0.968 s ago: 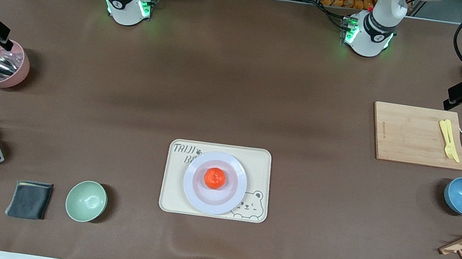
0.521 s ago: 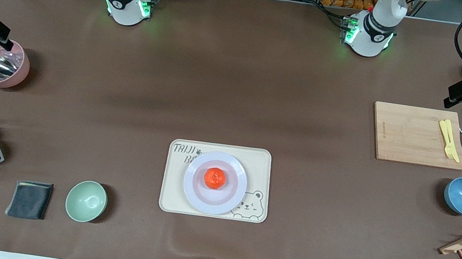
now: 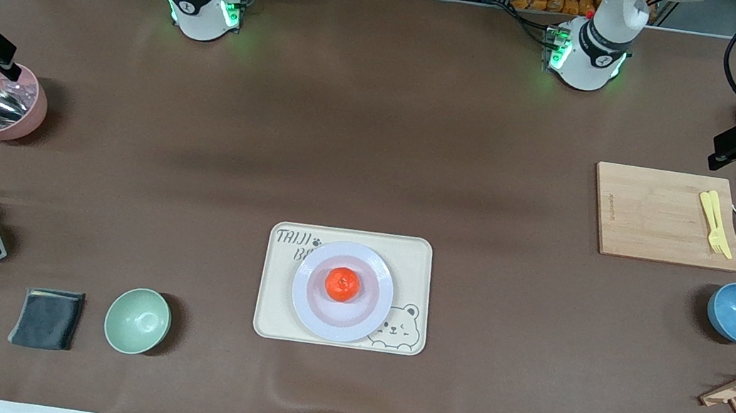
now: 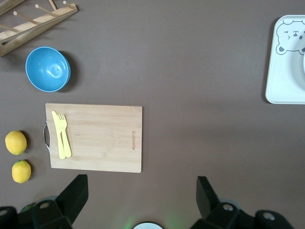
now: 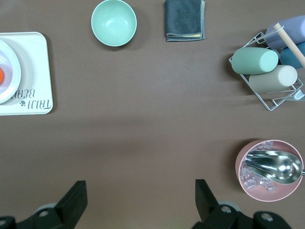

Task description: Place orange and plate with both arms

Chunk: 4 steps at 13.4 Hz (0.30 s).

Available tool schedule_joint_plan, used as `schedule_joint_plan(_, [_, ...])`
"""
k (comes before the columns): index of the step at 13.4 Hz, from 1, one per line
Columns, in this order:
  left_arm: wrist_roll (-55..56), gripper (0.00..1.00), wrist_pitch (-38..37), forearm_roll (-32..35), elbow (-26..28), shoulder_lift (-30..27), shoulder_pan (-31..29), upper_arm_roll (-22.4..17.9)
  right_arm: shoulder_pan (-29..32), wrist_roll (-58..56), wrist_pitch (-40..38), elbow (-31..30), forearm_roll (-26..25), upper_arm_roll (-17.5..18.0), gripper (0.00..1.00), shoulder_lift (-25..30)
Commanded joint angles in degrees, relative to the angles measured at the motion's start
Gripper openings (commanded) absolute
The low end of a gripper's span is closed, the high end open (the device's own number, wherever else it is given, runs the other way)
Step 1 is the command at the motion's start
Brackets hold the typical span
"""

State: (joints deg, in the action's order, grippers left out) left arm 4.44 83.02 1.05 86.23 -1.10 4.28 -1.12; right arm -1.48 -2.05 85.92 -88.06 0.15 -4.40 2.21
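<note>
orange [image 3: 343, 284] on plate [image 3: 309, 299], plate on tray [image 3: 418, 257] (mid-table)

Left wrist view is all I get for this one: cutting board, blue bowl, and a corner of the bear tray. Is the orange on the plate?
Observer: Yes. The orange sits in the middle of the plate, which lies on the bear tray.
Operator: Where is the right gripper?
Observer: The right gripper hangs open and empty over bare table beside the pink tub, at the right arm's end.
Operator: What else lies at that end?
Observer: A mint-green bowl with a dark cloth beside it, both nearer to the front camera than the pink tub.
</note>
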Motion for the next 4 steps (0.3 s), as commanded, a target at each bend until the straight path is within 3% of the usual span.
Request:
schedule_joint_plan(1, [-0.7,1.00,-1.4,1.5,-0.6,-0.6,0.5,-0.2,1.0,-0.8,-0.3,-0.5,-0.3,0.7,1.00,0.7])
schedule_joint_plan(4, [-0.7,1.00,-1.4,1.6,-0.6,-0.6,0.5,-0.1,1.1,-0.8,-0.3,-0.5,-0.3,0.7,1.00,0.6])
